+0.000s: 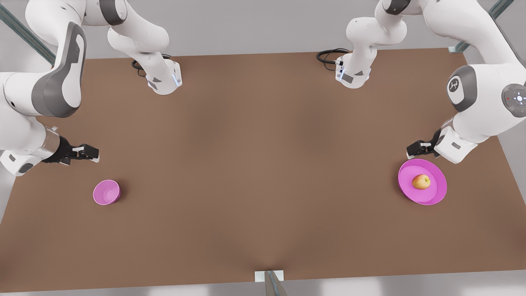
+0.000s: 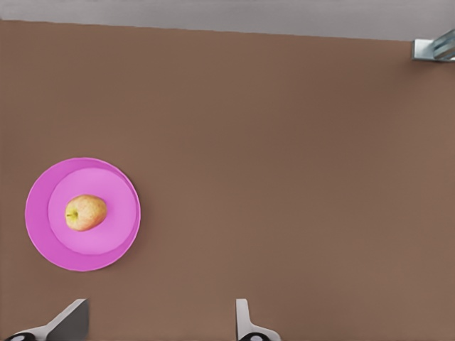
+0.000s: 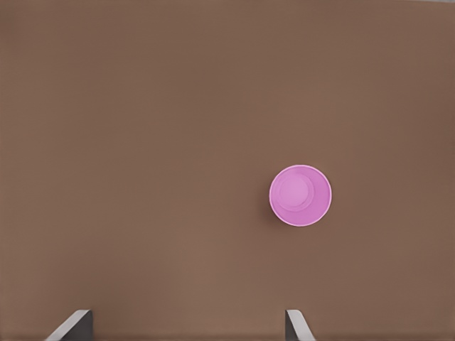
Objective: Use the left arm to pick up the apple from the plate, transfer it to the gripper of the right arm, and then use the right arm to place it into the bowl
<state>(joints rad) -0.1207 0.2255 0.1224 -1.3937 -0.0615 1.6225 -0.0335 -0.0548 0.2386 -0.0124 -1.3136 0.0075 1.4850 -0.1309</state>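
The brown bench [image 1: 263, 172] carries everything, and the plate [image 1: 423, 193] serves as the landmark here. It sits toward the front view's right, shallow and wide, which leaves whatever lies on it open to a reach from above.

The left arm, the one whose wrist camera looks down on the plate, hangs just beyond the plate's far rim. Its left tool [image 1: 415, 149] stands wide apart and empty, with both fingertips [image 2: 70, 323] at the frame's edge in its wrist view. That reads as a hover before the descent: the pick is not yet begun.

The right arm waits well across the bench from the plate, on the front view's left. Its right tool [image 1: 91, 153] is likewise spread wide and holds nothing, poised near the bowl [image 1: 107, 192], presumably parked there for the later drop.

The bowl is small and deep, so the release will likely need careful centring.

The apple [image 1: 421, 181] rests near the middle of the plate, touching only the dish.

Both arms' upper links are cut off by the frame. In each wrist view the fingers show only as tips. The apple's stem is hard to make out.
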